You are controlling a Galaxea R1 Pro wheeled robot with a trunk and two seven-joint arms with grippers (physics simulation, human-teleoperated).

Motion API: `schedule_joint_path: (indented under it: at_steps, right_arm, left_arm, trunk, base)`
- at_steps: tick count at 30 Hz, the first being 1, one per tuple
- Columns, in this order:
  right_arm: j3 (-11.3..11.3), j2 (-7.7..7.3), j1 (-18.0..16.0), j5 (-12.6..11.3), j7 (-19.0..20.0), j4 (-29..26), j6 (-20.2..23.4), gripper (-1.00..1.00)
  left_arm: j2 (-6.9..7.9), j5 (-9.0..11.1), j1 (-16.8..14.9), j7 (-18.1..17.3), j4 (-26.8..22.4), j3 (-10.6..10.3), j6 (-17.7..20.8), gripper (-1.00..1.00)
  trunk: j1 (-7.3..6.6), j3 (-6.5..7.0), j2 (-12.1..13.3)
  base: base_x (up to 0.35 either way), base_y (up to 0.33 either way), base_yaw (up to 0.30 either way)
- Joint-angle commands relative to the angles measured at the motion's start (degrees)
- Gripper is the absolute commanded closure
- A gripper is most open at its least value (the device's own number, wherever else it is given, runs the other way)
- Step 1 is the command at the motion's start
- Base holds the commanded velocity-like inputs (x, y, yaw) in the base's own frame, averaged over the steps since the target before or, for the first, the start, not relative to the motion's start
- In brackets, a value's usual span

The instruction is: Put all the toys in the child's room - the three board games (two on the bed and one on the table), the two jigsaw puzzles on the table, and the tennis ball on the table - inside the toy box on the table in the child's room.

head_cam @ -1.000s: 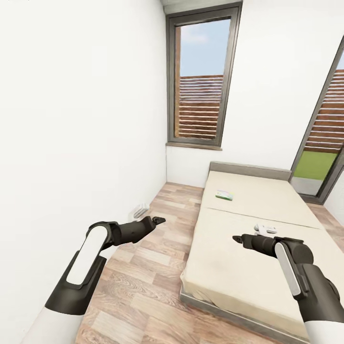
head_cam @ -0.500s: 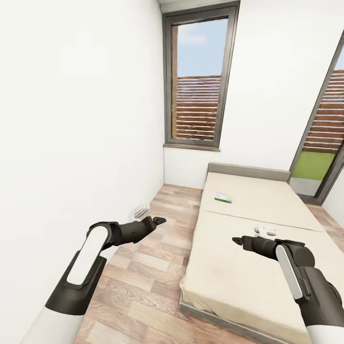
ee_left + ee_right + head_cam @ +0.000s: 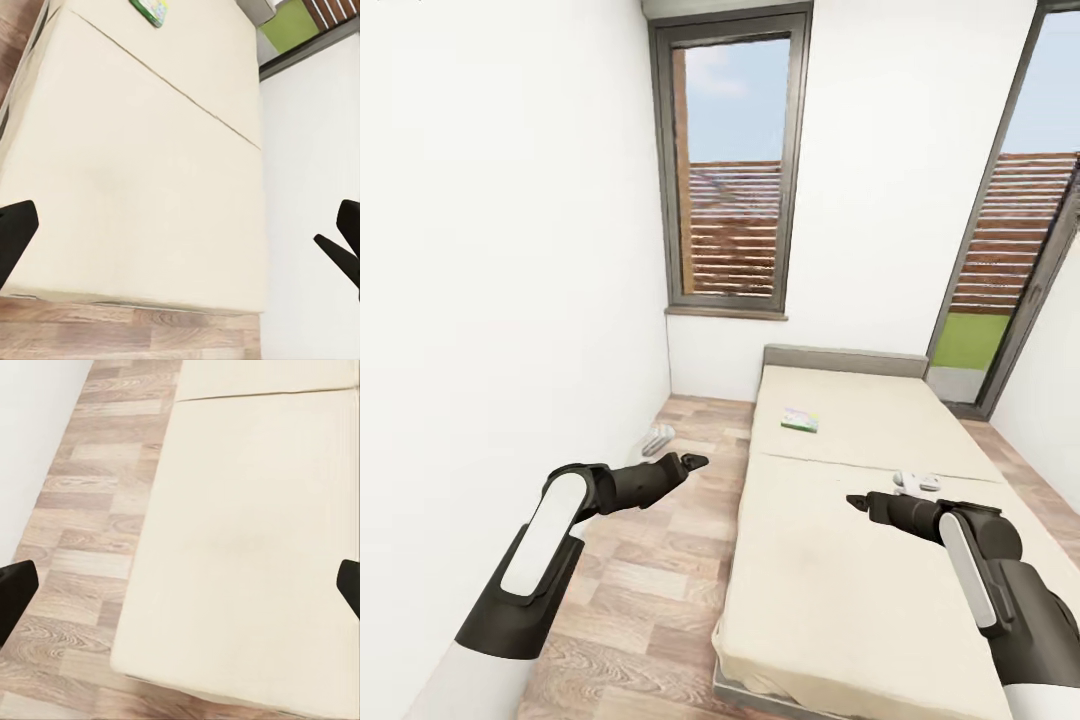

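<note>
Clearly both arms are held forward with nothing in them: the left gripper [image 3: 695, 462] over the wood-plank floor [image 3: 660, 560], the right gripper [image 3: 854, 500] over the bed [image 3: 830, 590], each with fingers spread wide in its wrist view. Roll closer along the bed's left side before reaching. The green-yellow board game [image 3: 800, 419] lies flat on the far mattress half, long axis roughly left to right. A white game box [image 3: 917, 482] lies nearer, right, partly hidden.

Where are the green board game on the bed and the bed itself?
green board game [image 3: 800, 419], head view, middle of its printed lid.
bed [image 3: 840, 590], head view, bare mattress top near the foot.
</note>
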Motion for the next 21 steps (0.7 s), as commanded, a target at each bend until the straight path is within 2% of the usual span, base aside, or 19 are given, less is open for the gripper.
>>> schedule_joint_path:
  at_steps: [1, 12, 21]
  right_arm:
    - [-0.1, 0.00, -0.1, 0.3, 0.4, -0.1, 0.3, -1.00]
    - [-0.2, -0.06, 0.0, 0.2, 0.4, -0.2, 0.3, -1.00]
    - [-0.3, -0.08, 0.0, 0.2, 0.4, -0.2, 0.3, -1.00]
  left_arm:
    - [-0.02, 0.6, -0.1, 0.6, -0.1, 0.0, 0.1, -1.00]
    - [-0.04, 0.5, -0.1, 0.6, -0.1, -0.1, 0.0, -1.00]
    - [-0.04, 0.5, -0.1, 0.6, -0.1, 0.0, 0.0, -1.00]
  trunk:
    - [0.07, -0.11, -0.1]
    - [0.07, 0.20, -0.1]
    - [0.07, 0.45, -0.1]
  base:
    - [0.332, 0.002, -0.262]
    - [0.304, 0.001, -0.269]
    - [0.107, 0.000, -0.274]
